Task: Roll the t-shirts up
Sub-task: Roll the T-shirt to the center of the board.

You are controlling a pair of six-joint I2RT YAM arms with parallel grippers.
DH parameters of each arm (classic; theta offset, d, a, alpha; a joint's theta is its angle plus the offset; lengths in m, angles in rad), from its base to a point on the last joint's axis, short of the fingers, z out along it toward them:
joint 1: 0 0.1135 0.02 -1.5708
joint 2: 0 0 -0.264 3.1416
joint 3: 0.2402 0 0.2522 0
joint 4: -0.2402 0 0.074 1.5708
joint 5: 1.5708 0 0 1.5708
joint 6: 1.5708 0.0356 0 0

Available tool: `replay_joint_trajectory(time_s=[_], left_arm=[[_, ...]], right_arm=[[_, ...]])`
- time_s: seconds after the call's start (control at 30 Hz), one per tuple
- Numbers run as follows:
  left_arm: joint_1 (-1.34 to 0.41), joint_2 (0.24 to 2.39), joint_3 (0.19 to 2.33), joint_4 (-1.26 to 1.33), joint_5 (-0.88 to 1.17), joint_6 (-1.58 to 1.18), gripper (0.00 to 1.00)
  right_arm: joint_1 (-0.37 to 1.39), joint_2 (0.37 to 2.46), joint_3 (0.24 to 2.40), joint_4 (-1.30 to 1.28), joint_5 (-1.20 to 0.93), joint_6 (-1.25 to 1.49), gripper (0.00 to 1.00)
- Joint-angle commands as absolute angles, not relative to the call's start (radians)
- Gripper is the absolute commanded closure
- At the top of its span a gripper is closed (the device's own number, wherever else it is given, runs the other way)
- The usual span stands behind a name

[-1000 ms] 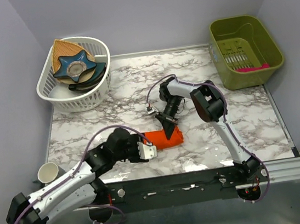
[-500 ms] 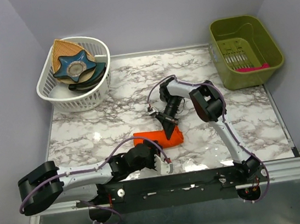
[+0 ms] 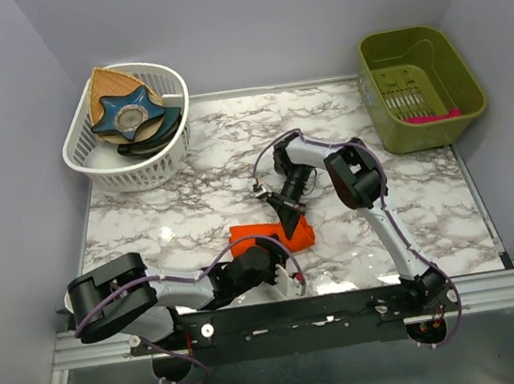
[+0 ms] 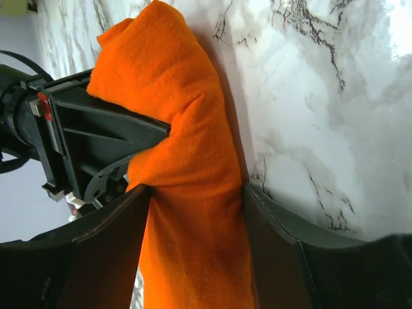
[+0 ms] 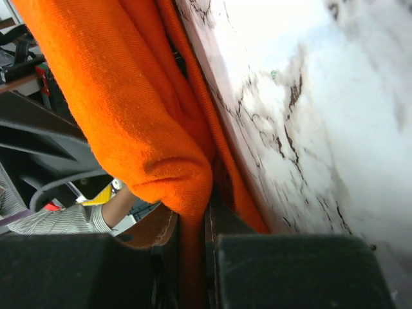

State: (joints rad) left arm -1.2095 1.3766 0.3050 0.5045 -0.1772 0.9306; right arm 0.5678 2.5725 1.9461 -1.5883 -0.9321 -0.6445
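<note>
**Left claw closing in on the orange bundle while the right claw is keeping its pinch**

Within the last second the left gripper [image 3: 276,261] has swung from off the t-shirt's left end round to its near side. It is now straddling the t-shirt [image 3: 261,237], jaws spread wide, with soft orange knit filling the gap between its fingers [image 4: 112,235]; whether it is squeezing cannot be told. Just beyond it, the right gripper [image 3: 290,224] is still clamping a fold of the cloth, jaws nearly together. The shirt is lying between both claws as a plump, wrinkled loaf on the glossy marble table [image 3: 147,221], so the roll is probably being tightened.
</note>
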Motion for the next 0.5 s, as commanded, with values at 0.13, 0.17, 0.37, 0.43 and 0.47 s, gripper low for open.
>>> replay_joint_trajectory(time_s=[0.13, 0.17, 0.37, 0.43, 0.47], left_arm=[[-1.215, 1.567, 0.333, 0.5, -0.255, 0.989, 0.33], [-1.216, 1.577, 0.345, 0.474, -0.258, 0.982, 0.39], [-1.216, 1.582, 0.434, 0.278, -0.229, 0.922, 0.71], [-1.215, 1.577, 0.449, 0.243, -0.209, 0.91, 0.8], [-1.215, 1.575, 0.452, 0.21, -0.203, 0.911, 0.85]], right_arm=[[0.571, 2.68, 1.93, -1.529, -0.652, -0.701, 0.8], [0.571, 2.681, 1.931, -1.529, -0.65, -0.696, 0.8], [0.571, 2.7, 1.947, -1.529, -0.63, -0.666, 0.8], [0.571, 2.695, 1.942, -1.528, -0.635, -0.672, 0.8], [0.571, 2.694, 1.942, -1.528, -0.635, -0.673, 0.8]])
